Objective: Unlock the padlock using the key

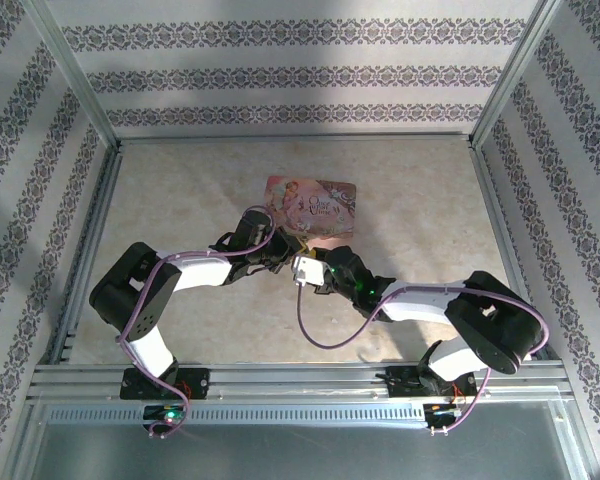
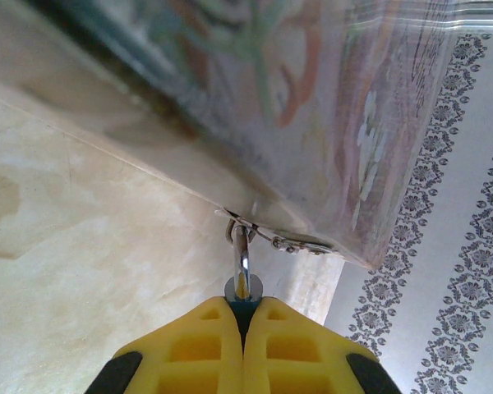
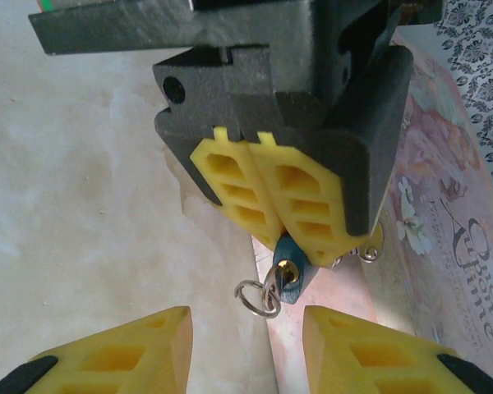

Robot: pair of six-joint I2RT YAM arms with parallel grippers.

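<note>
Both arms reach inward over the table [image 1: 180, 190] and meet at the near edge of the pink tin [image 1: 312, 205]. Open table lies on either side of them. The left hand [image 2: 244, 310] is clamped on the padlock [image 3: 289, 276], whose shackle [image 2: 241, 263] runs up to the tin's edge. The right hand [image 3: 246, 328] faces the keyhole with its fingers apart and nothing between them. A small ring [image 3: 257, 297] dangles beside the padlock.

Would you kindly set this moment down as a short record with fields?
left fingers: shut on the padlock, gripping its blue body
padlock shackle: hooked in the metal clasp at the edge of the pink tin
right fingers: open, nothing between them, short of the padlock
ring: small metal loop hanging beside the padlock
table: the tin rests on it
</note>
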